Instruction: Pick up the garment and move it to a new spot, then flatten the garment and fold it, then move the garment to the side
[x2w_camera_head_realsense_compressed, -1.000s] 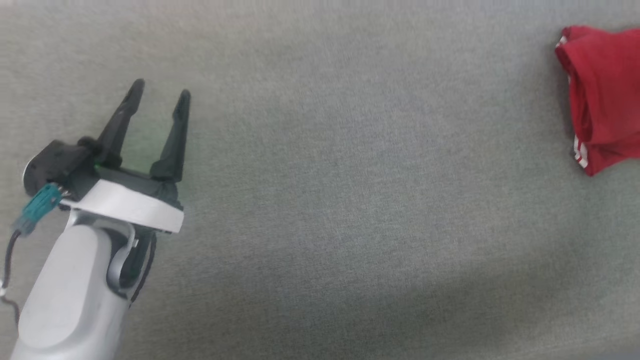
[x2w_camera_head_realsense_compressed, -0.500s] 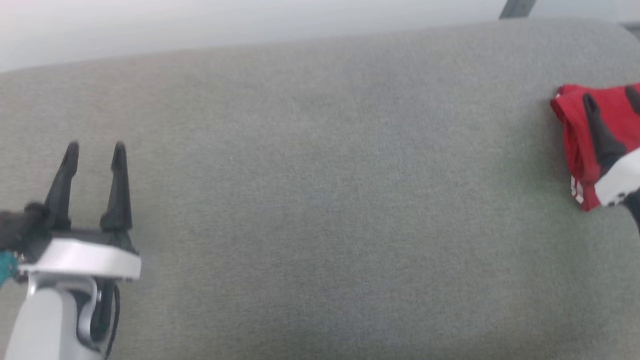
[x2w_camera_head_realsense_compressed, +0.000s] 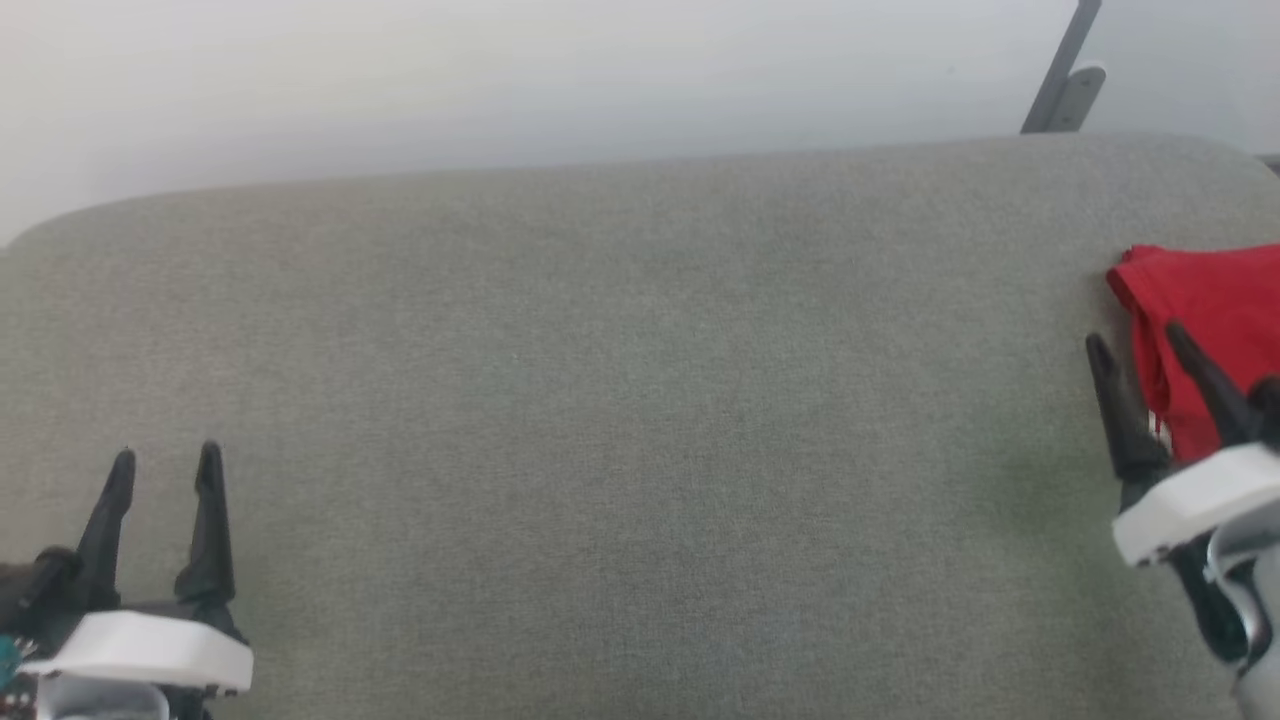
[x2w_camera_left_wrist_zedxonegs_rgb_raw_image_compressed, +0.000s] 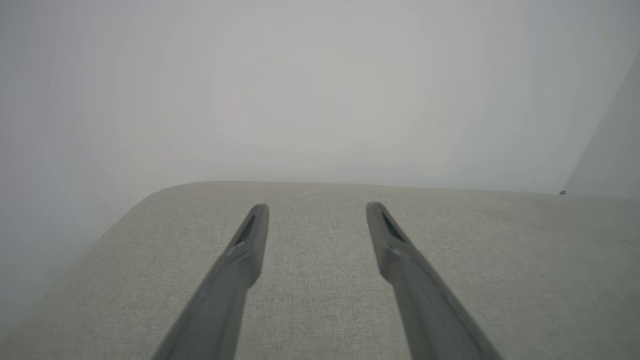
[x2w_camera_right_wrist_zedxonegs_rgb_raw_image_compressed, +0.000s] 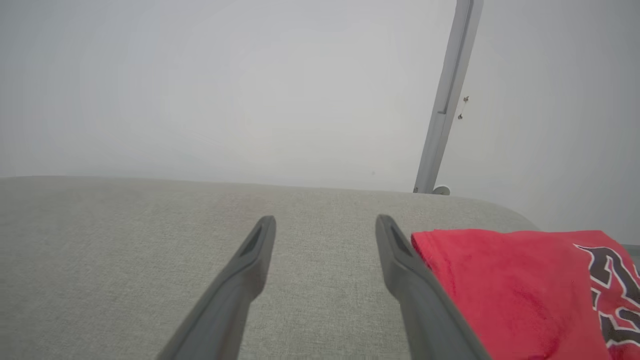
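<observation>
The left hand (x2w_camera_head_realsense_compressed: 166, 458) is hovering over the near left of the grey bench (x2w_camera_head_realsense_compressed: 640, 400), its two dark fingers standing wide apart and holding nothing; bare fabric is lying between them in the left wrist view; the right hand (x2w_camera_head_realsense_compressed: 1137, 340) is hanging at the bench's right end, likewise spread wide and gripping nothing; the garment (x2w_camera_head_realsense_compressed: 1215, 300) is lying folded at the bench's far right, its red edge sitting just beside that hand's right-side finger; whether the finger is touching the cloth cannot be told; dark letters outlined in white are showing on the garment in the right wrist view; a grey pole (x2w_camera_head_realsense_compressed: 1065, 70) is rising behind the bench.
</observation>
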